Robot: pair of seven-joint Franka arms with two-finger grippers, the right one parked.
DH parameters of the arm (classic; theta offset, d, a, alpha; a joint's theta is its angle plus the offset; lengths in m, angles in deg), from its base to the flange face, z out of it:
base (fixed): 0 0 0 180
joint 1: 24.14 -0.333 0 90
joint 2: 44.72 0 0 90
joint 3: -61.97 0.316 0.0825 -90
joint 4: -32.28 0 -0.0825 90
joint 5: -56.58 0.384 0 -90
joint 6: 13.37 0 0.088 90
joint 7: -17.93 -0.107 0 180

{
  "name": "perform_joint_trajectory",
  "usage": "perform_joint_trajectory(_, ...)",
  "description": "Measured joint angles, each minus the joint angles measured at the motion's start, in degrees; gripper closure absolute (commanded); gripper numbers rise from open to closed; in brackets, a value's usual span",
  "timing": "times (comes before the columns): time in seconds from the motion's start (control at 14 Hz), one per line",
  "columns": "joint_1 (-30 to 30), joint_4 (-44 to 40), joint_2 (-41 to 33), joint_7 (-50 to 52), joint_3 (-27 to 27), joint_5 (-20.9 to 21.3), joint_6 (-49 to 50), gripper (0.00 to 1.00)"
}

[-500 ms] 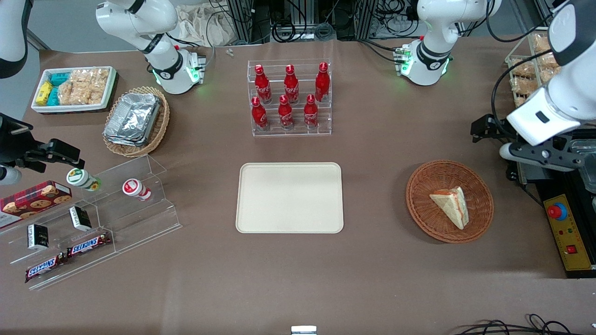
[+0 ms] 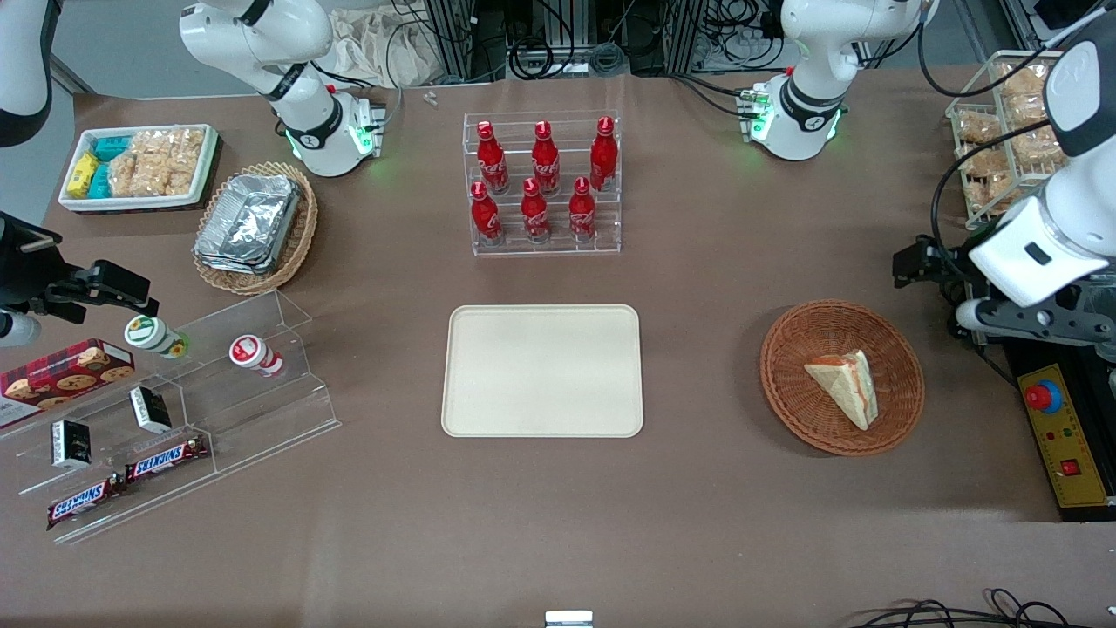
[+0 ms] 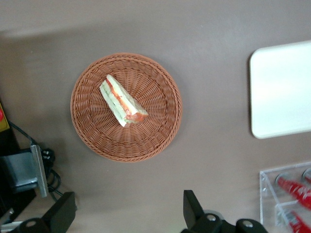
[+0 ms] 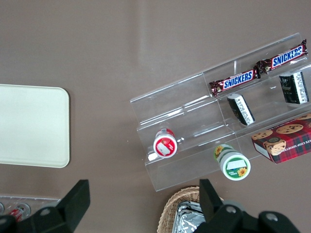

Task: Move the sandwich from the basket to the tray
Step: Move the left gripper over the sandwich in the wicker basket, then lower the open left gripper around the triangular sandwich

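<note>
Hovering: gripper [image 3: 129,213] jaws wide beside basket [image 2: 789,397] | sandwich [image 2: 844,385] inside | tray [image 2: 540,371] apart

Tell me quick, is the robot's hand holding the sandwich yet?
Gripper: open, holding nothing, up off the table beside the basket. The sandwich lies in the basket.

The basket [image 2: 841,377] is woven wicker, reddish-brown and ribbed, and the sandwich [image 2: 844,385] in it shows soft, matt white bread. The tray [image 2: 542,370] looks smooth, cream and matt, like plastic. The table [image 2: 697,515] wears a dull brown, cloth-like covering. The gripper [image 3: 129,218], near the basket at the working arm's end, has matt black fingers [image 3: 62,213] set wide. The red bottles [image 2: 534,208] gleam glossy in a clear acrylic rack [image 2: 545,244].
</note>
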Motion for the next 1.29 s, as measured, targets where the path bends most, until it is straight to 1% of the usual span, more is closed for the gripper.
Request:
perform_joint_trajectory(0.07, 0.09, -0.45, 1.07, 3.27, -0.08, 0.47, 0.0, 0.0)
perform_joint_trajectory(0.21, 0.29, 0.22, 2.99, 8.18, -0.26, 2.94, -1.02, 0.0)
perform_joint_trajectory(0.36, 0.29, 3.74, 4.19, 15.17, -0.24, 4.04, -6.9, 0.0)
perform_joint_trajectory(0.57, 0.07, 10.44, 5.31, 31.04, -0.06, 4.4, -17.21, 0.0)
perform_joint_trajectory(0.64, 0.05, 12.18, 5.96, 34.73, -0.03, 4.51, -19.89, 0.0)
perform_joint_trajectory(0.79, 0.08, 14.57, 7.74, 38.45, -0.04, 5.38, -22.69, 0.0)
perform_joint_trajectory(0.93, 0.04, 16.16, 9.1, 39.87, 0.02, 6.24, -25.61, 0.0)
perform_joint_trajectory(1.14, 0.01, 17.57, 11.01, 43.99, 0.06, 6.34, -30.77, 0.0)
perform_joint_trajectory(1.29, 0.01, 17.83, 12.5, 45.39, 0.07, 6.39, -32.3, 0.0)
